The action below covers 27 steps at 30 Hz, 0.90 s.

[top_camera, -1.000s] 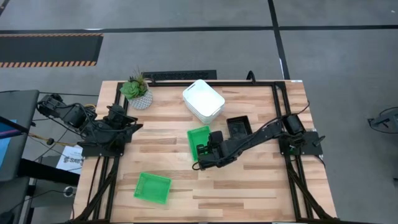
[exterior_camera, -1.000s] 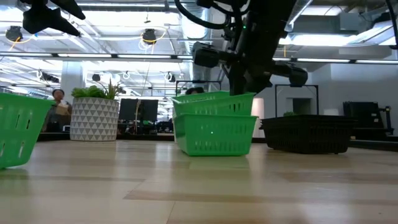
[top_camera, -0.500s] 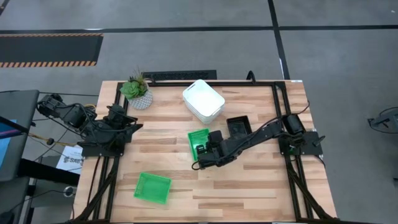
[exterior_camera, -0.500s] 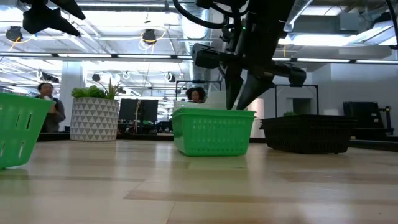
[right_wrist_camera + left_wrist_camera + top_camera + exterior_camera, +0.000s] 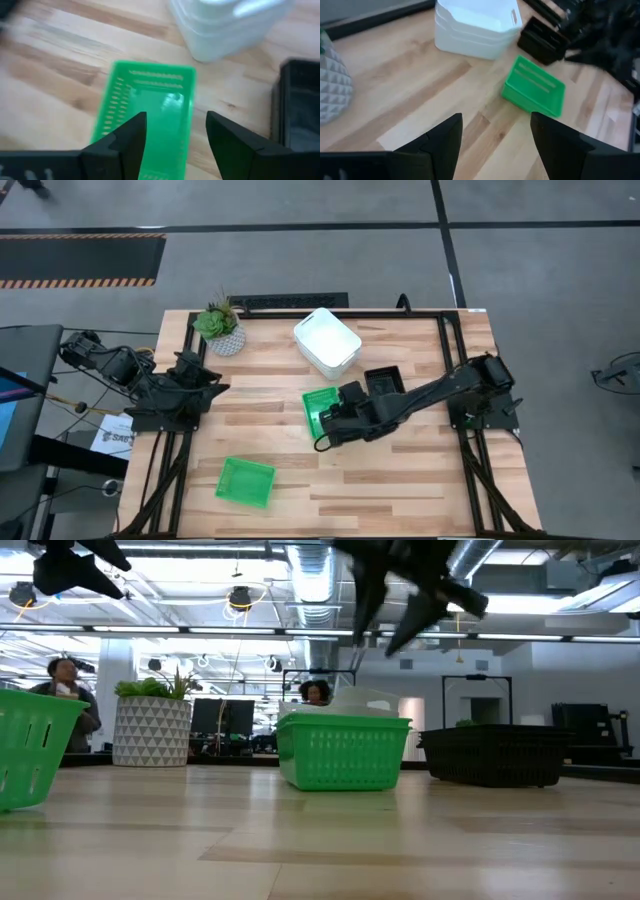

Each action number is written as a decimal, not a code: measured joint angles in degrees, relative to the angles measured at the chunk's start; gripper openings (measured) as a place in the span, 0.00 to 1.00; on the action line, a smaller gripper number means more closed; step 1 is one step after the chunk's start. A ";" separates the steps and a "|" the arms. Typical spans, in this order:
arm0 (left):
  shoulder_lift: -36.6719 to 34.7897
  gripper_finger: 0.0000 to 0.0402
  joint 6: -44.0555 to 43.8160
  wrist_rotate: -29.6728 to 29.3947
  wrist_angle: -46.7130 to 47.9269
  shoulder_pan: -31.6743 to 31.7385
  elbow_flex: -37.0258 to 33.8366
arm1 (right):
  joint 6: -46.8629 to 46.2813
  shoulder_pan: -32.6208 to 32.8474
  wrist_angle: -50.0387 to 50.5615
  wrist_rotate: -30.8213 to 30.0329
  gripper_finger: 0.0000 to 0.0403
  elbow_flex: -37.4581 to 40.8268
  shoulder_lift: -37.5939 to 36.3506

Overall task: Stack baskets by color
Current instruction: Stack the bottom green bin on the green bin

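Observation:
Nested green baskets (image 5: 320, 408) (image 5: 343, 750) (image 5: 150, 115) rest with their bottom on the table near its middle. My right gripper (image 5: 395, 610) (image 5: 175, 140) hangs open above them, clear of the rim, with nothing between its fingers. A single green basket (image 5: 246, 482) (image 5: 35, 755) lies near the front left. The white baskets (image 5: 327, 340) (image 5: 475, 22) stand stacked at the far middle. The black baskets (image 5: 385, 383) (image 5: 495, 755) sit to the right of the green stack. My left gripper (image 5: 205, 385) (image 5: 495, 145) waits open at the table's left side.
A potted plant (image 5: 222, 328) (image 5: 150, 725) in a white patterned pot stands at the far left corner. People show in the room beyond the table in the low view. Bare wood lies at the table's near right and between the two green spots.
My right gripper has opened and let go of the upper green basket, which had stood tilted in the lower one and has dropped level into it. The gripper has then risen clear above the stack.

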State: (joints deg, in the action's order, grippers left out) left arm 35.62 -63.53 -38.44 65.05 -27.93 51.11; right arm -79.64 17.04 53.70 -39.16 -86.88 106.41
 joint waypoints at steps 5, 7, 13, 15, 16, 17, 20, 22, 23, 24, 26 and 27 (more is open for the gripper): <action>0.01 0.56 0.07 5.55 0.01 0.01 0.00 | 8.63 3.30 -11.49 -0.39 0.56 -0.08 -2.94; 0.02 0.56 0.04 6.99 0.01 0.01 0.00 | 13.80 4.87 -18.88 -0.32 0.55 -0.06 -2.78; 0.00 0.56 -0.02 7.74 -0.01 0.00 0.00 | 28.69 7.31 -48.54 1.77 0.55 -0.12 4.59; 0.02 0.56 -0.24 7.72 -0.01 0.01 0.00 | 32.04 7.22 -56.19 3.52 0.55 -0.03 7.77; 0.00 0.56 -0.44 7.72 -0.01 0.01 0.00 | 33.18 6.96 -60.17 5.03 0.55 -0.30 9.63; 0.00 0.56 -0.64 7.72 -0.02 0.00 0.00 | 33.84 6.73 -62.52 6.41 0.55 -1.03 11.44; 0.00 0.56 -1.19 7.80 -0.01 0.01 0.00 | 36.17 6.02 -63.18 10.14 0.55 -4.82 16.54; 0.02 0.56 -1.22 8.06 -0.01 0.01 0.00 | 37.89 5.55 -62.64 12.61 0.55 -8.50 19.82; 0.01 0.56 -1.23 8.09 -0.01 0.00 0.00 | 38.92 5.35 -61.35 13.15 0.55 -10.25 21.20; 0.00 0.56 -1.25 8.10 -0.01 -0.01 0.00 | 40.19 5.20 -60.75 13.96 0.55 -12.40 22.71; 0.02 0.56 -1.23 8.13 -0.01 0.01 0.00 | 43.06 4.86 -58.66 15.07 0.55 -16.53 25.32; 0.00 0.56 -1.23 8.13 -0.01 0.01 0.00 | 44.71 4.66 -57.50 15.23 0.55 -18.76 26.60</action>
State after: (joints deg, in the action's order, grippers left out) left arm 35.62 -64.76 -30.30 65.04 -27.92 51.11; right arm -34.93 21.70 -3.80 -23.92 -105.64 133.00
